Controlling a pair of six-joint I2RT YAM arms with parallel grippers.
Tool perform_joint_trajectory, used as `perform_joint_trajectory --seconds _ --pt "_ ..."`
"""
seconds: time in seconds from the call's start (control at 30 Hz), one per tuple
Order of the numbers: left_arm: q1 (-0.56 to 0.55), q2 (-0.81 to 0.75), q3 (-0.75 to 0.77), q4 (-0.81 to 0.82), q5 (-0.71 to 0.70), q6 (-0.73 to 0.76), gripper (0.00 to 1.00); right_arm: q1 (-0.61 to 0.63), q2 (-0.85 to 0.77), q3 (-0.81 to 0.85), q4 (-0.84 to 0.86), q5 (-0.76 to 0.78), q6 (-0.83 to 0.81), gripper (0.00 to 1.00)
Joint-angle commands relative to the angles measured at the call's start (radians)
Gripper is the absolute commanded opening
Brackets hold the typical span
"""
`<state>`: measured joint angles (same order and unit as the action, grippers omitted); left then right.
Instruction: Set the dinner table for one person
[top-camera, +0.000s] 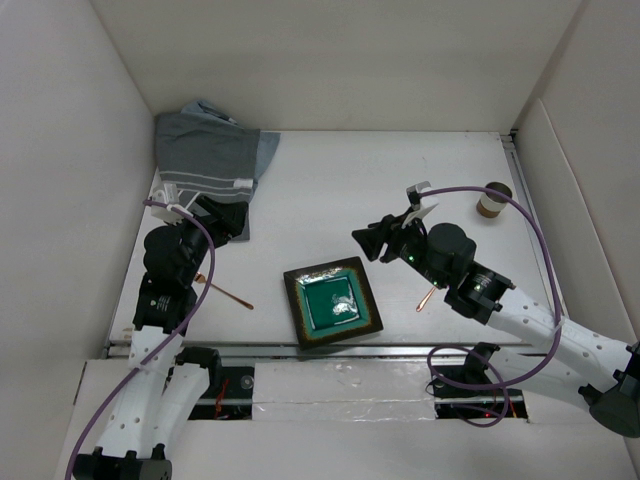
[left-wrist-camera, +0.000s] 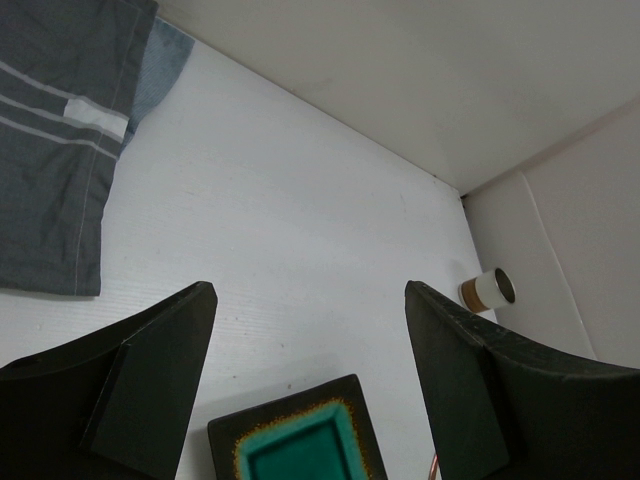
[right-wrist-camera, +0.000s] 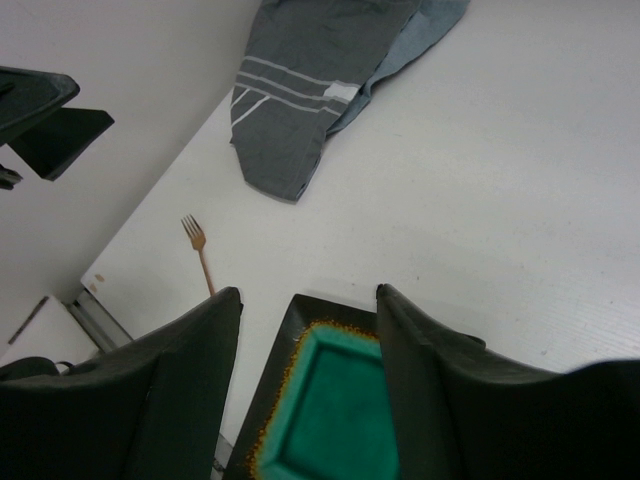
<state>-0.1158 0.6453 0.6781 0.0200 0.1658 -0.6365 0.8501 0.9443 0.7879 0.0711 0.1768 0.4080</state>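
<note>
The dinner table (top-camera: 330, 190) spreads white and flat from the arm bases to the far wall panels (top-camera: 330, 60) and carries five things, one of each. One square plate (top-camera: 332, 302), green with a dark rim, lies near the middle of the near edge. One copper fork (top-camera: 225, 293) lies to its left, apart from it. One thin copper piece (top-camera: 428, 297), its kind unclear, lies to its right, partly under the right arm. One small cup (top-camera: 493, 200) stands far right. One grey cloth (top-camera: 210, 150) with white stripes is rumpled in the far left corner. The left gripper (left-wrist-camera: 310, 300) hangs by the cloth's near edge, jaws spread wide and empty. The right gripper (right-wrist-camera: 310, 295) hovers over the plate's far side, jaws parted, holding nothing.
</note>
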Motion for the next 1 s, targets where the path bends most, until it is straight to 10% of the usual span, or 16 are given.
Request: perform_joint_trajectory --seconds 0.0,0.1,0.17,0.2,0.3,0.4,0.43,0.53,0.7,0.97 --pt "0.008 -0.009 -0.012 0.077 -0.075 -0.035 0.73 -0.017 0.004 -0.010 0.035 -0.031 0.020 0.42" --pt "0.008 0.034 -0.031 0.097 -0.210 -0.100 0.64 -0.028 0.042 -0.016 0.067 -0.076 0.017 0.00" --pt "0.008 0.086 -0.049 0.138 -0.291 -0.208 0.54 -0.028 0.066 0.004 0.059 -0.098 0.040 0.00" --pt "0.008 0.127 -0.073 0.179 -0.301 -0.215 0.29 -0.028 0.080 0.007 0.062 -0.111 0.044 0.00" --pt "0.008 0.233 -0.075 0.250 -0.382 -0.224 0.02 -0.028 0.125 0.004 0.081 -0.166 0.045 0.00" --pt "0.037 0.339 -0.062 0.268 -0.480 -0.261 0.14 -0.019 0.139 -0.006 0.082 -0.160 0.055 0.00" --pt "0.047 0.422 -0.055 0.282 -0.486 -0.265 0.35 -0.019 0.140 -0.007 0.081 -0.154 0.057 0.00" --pt "0.090 0.582 -0.008 0.269 -0.503 -0.305 0.60 0.003 0.159 -0.001 0.079 -0.134 0.043 0.14" --pt "0.218 0.785 0.090 0.216 -0.422 -0.341 0.58 0.012 0.191 0.010 0.056 -0.138 0.035 0.44" --pt "0.237 1.008 0.212 0.184 -0.307 -0.308 0.48 0.012 0.218 0.004 0.067 -0.132 0.031 0.47"
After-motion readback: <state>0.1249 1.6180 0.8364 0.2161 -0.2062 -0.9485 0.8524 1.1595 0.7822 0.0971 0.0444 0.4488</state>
